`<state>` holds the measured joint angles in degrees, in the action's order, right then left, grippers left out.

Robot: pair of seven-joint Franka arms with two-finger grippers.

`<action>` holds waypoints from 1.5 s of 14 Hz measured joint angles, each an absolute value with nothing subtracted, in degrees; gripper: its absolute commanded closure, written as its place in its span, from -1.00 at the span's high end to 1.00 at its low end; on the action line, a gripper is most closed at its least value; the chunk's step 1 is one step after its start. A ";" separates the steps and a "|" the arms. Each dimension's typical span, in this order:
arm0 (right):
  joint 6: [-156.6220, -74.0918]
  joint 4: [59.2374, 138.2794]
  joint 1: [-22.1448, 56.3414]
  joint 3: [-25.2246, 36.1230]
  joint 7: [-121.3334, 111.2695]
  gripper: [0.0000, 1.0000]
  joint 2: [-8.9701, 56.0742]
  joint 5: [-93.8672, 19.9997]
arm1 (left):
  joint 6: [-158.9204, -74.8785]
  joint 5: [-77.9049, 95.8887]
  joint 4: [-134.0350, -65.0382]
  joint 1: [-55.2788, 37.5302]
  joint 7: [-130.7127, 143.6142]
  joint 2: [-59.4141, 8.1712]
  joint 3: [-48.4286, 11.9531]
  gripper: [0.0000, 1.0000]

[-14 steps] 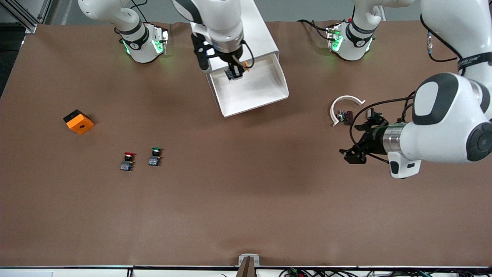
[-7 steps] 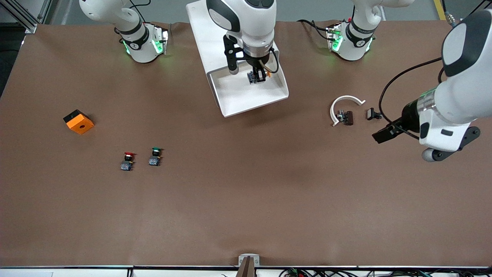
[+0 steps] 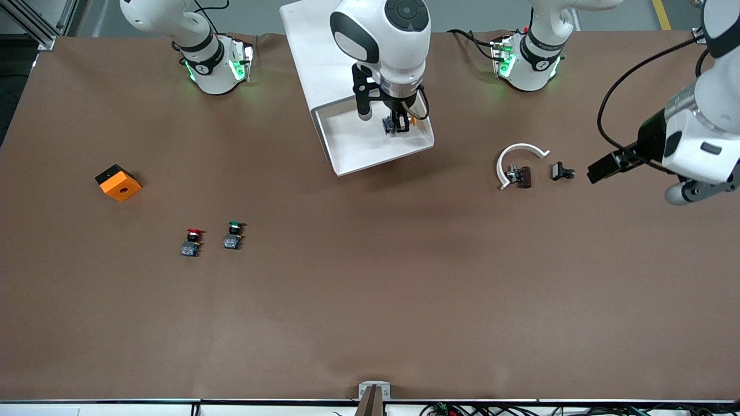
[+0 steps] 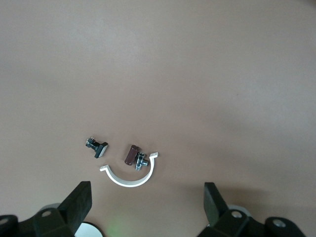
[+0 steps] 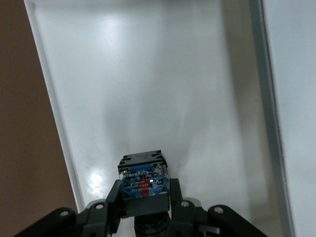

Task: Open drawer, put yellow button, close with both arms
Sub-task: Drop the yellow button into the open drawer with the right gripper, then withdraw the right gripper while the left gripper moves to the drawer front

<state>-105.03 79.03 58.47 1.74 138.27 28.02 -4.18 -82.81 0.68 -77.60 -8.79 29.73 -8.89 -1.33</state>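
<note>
A brown-covered desk [image 3: 370,300] is filling the front view. Grey floor is showing along the edge at 12 o'clock, an aluminium frame rail [image 3: 34,23] is crossing the 11 o'clock corner, and cables [image 3: 520,409] are trailing at 6 o'clock.

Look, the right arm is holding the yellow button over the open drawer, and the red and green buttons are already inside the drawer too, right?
Not quite. The front view shows the red button and the green button on the table, nearer the camera than the drawer. The right gripper does hold the yellow button over it.
</note>
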 measured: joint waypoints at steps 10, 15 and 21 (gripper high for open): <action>-106.14 77.15 58.89 2.17 134.85 1.00 30.33 -3.04 | -90.42 0.80 -96.82 -9.41 22.92 2.41 -9.37 1.00; -94.97 70.89 54.69 2.37 106.28 1.00 30.08 -8.73 | -96.92 0.80 -101.92 -9.87 19.84 -0.56 -17.59 1.00; -86.08 68.55 47.75 3.11 68.76 1.00 26.20 -9.00 | -113.43 1.68 -110.18 -9.98 21.13 -4.89 -22.86 1.00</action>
<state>-86.08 68.55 47.75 3.11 68.76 26.20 -9.00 -113.43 1.68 -110.18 -9.98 21.13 -4.89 -22.86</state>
